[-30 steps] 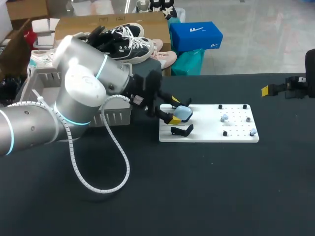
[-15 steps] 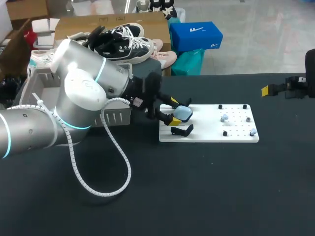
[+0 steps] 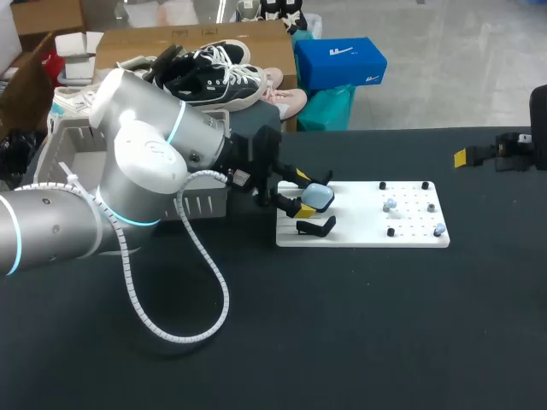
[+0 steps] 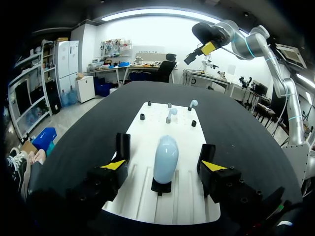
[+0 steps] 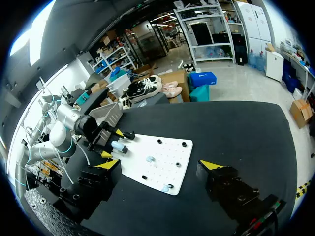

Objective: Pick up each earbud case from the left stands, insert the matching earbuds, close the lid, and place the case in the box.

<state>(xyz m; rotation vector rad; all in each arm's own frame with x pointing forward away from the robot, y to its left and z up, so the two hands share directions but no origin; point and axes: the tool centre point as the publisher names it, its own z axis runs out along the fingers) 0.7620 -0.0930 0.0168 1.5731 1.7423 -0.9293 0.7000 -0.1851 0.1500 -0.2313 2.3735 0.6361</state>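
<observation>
Change: my left arm's big elbow joint is sitting slightly nearer the white board point(image 3: 363, 226) than a second ago, while my left gripper point(image 3: 304, 193) is keeping its place at the earbud case point(image 3: 319, 197).
Left fingers: I am holding them spread wide, one on each side of the pale blue earbud case point(image 4: 166, 157). There is a clear gap on both sides, so they are gripping nothing.
Case: it is standing upright on its black stand point(image 4: 161, 186) at the near end of the board, lid closed.
Second stand point(image 3: 316, 227): it is sitting just beside the first one, bare.
Earbuds: two pale ones point(image 3: 390, 205) point(image 3: 439, 229) are sitting on pegs at the far end of the board.
Right fingers: my right gripper point(image 5: 160, 164) is hanging spread apart over the black bench point(image 3: 342, 325), well away from the board and carrying nothing.
Box point(image 3: 81, 130): the grey crate is sitting behind my left arm.
</observation>
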